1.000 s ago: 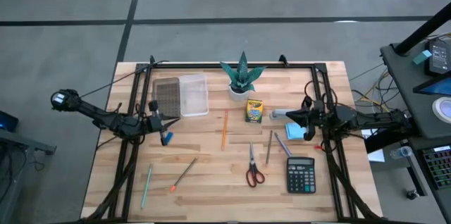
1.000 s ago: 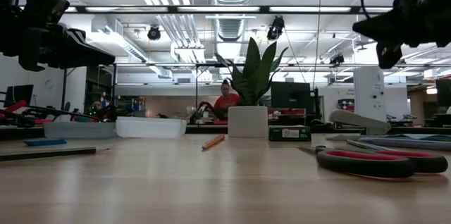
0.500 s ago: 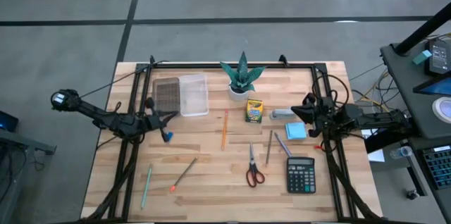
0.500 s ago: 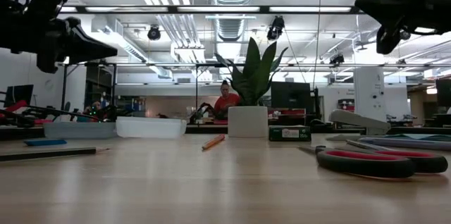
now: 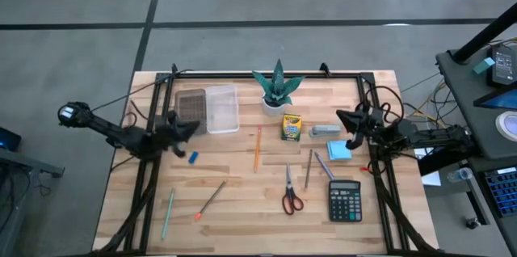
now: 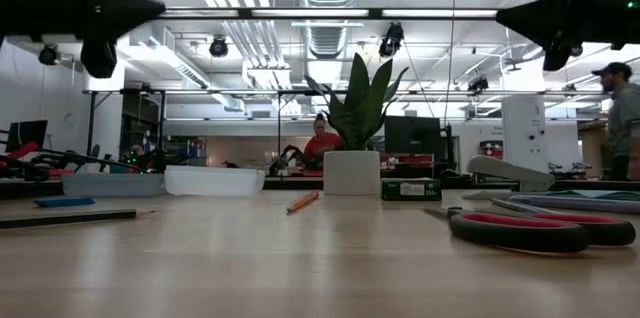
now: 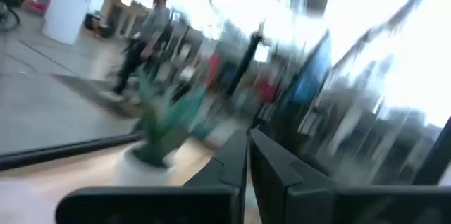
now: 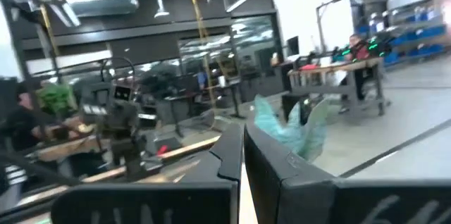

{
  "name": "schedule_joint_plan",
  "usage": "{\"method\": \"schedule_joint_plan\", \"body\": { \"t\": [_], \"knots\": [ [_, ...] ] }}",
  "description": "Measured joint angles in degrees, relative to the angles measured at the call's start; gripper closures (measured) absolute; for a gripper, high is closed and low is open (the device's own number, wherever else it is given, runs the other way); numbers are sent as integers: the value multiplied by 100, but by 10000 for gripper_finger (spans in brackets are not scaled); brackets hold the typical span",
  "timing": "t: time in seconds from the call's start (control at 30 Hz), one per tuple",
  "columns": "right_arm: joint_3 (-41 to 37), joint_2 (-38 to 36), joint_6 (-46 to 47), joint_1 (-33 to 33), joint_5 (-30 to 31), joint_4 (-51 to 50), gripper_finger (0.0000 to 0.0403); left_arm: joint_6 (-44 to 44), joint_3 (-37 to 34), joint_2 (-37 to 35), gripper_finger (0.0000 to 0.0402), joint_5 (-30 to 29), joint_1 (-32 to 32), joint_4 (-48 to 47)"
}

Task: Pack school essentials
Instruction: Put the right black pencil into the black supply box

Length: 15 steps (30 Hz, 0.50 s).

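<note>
The stationery lies flat on the wooden table. In the high view I see the yellow-green crayon box [image 5: 291,127], red-handled scissors [image 5: 291,193], light-blue sticky-note pad [image 5: 339,150], orange pencil [image 5: 257,148], green pencil [image 5: 167,212], brown pencil [image 5: 210,200] and tiny blue piece [image 5: 192,157]. My left gripper [image 5: 192,126] is shut and hangs in the air beside the clear box [image 5: 222,109], above and beyond the blue piece. My right gripper [image 5: 339,117] is shut and hovers above the grey stapler [image 5: 325,131]. Both point level toward the table's middle [image 6: 150,5] [image 6: 505,16].
A spiky plant in a white pot [image 5: 278,87] stands at the far middle. A dark tray [image 5: 191,109] lies next to the clear box. A calculator [image 5: 345,200], a dark pencil [image 5: 308,168] and a blue pen [image 5: 324,166] lie at the right. People show in the room behind.
Both grippers have risen and tipped up to about level, the left one much more. The left one has left the spot over the tiny blue piece and moved toward the far edge. The right one has lifted from over the sticky-note pad toward the far edge. Nothing on the table has moved.
</note>
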Motion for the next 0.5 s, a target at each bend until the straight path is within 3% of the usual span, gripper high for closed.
{"method": "schedule_joint_plan", "body": {
  "t": [0.17, 0.5],
  "knots": [
    [26, 315, -353, -94, 6, 540, 394, 577, 0, -41, 401, -6, 0, 872],
    [793, 1543, -1381, -107, 2, 509, 394, 2058, 7, -6, 401, 25, 2, 2163]
  ]
}}
